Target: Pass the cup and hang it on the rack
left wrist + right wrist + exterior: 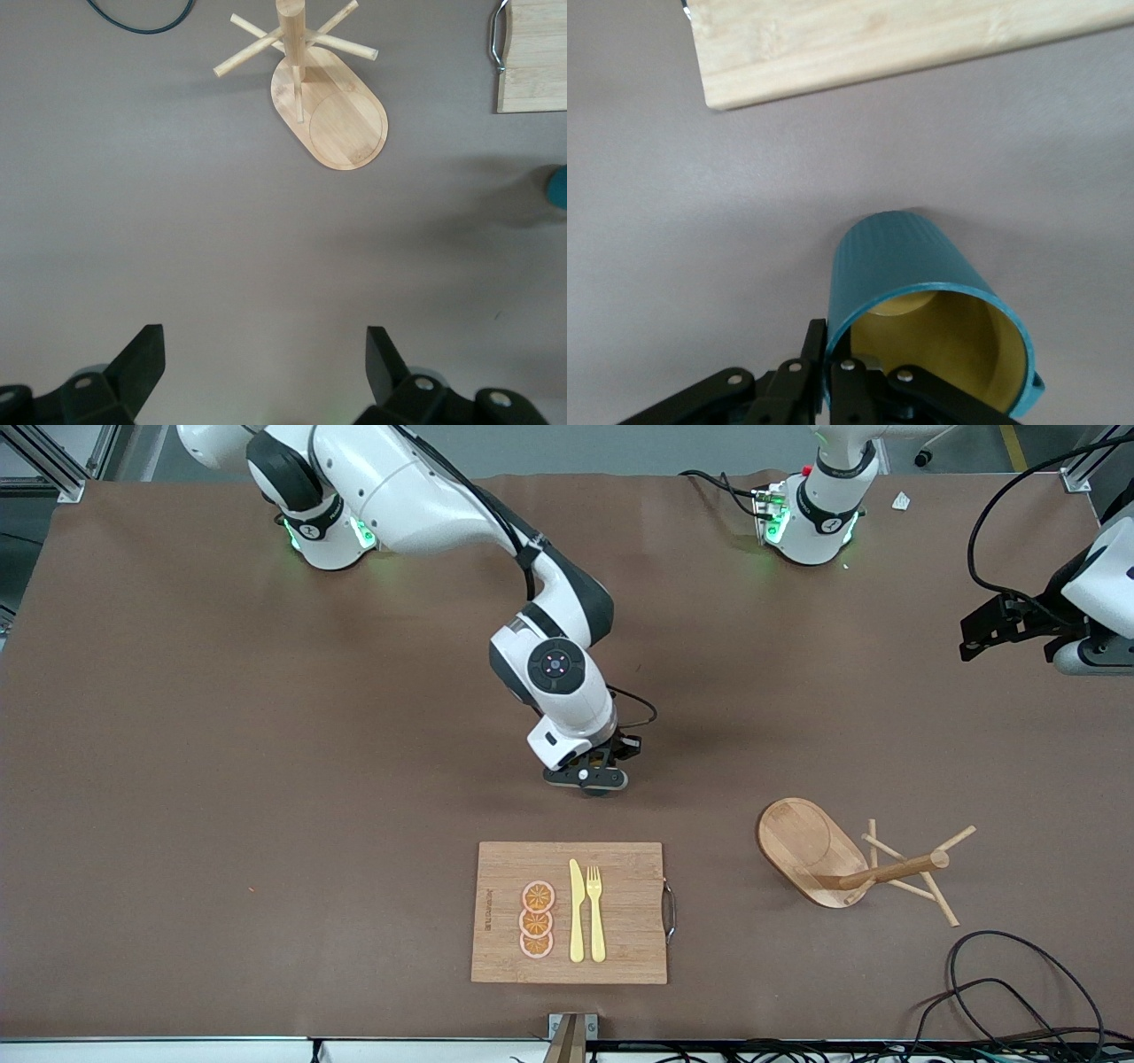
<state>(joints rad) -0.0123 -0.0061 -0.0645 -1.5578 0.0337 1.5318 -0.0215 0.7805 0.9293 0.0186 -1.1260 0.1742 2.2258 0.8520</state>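
From the front, the right gripper (pixel 592 772) hangs low over the table's middle, just above the cutting board (pixel 620 868); the cup is hidden beneath it. The rack (pixel 819 850) stands toward the left arm's end, its pegs bare. The left gripper (pixel 1005 631) waits high over that end of the table.

In the left wrist view, its fingers (pixel 142 359) stand wide apart with nothing between them, the rack (pixel 341 115) below, and a teal sliver at the picture's edge is probably the cup (pixel 558 188).

In the right wrist view, the right gripper (pixel 829 376) pinches the rim of the cup (pixel 899 257), one finger inside, one outside. The cup looks about at table level.

So the cup is gripped; the pass and hanging remain.
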